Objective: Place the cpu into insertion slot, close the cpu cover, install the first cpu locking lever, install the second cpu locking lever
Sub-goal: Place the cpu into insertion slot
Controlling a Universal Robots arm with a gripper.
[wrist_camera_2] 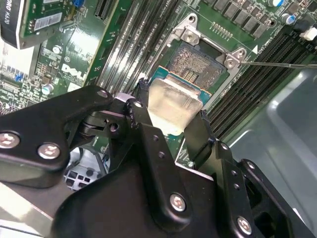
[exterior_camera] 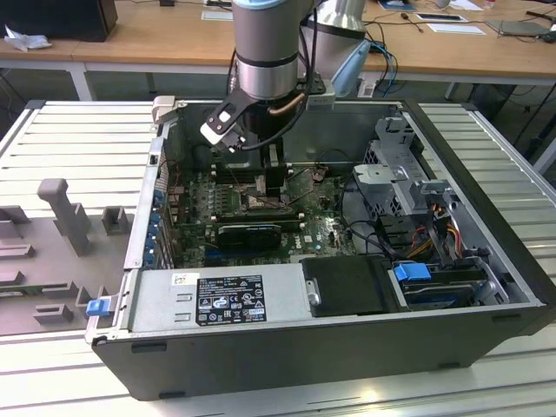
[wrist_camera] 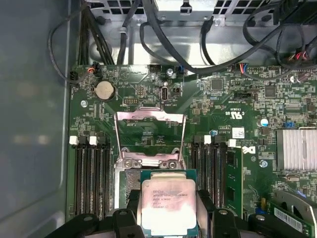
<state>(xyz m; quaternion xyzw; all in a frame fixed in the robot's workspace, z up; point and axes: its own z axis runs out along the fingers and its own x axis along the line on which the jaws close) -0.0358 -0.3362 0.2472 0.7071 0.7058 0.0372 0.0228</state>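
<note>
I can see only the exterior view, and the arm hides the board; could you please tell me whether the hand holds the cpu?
Observer: Yes; in both wrist views the hand grips the cpu by two opposite edges.
Operator: Is it seated?
Observer: No; in the second wrist view the insertion slot shows mostly bare contacts, the chip overlapping one side.
Operator: Is anything closed over it?
Observer: No; in the first wrist view the cpu cover stands raised open.
</note>
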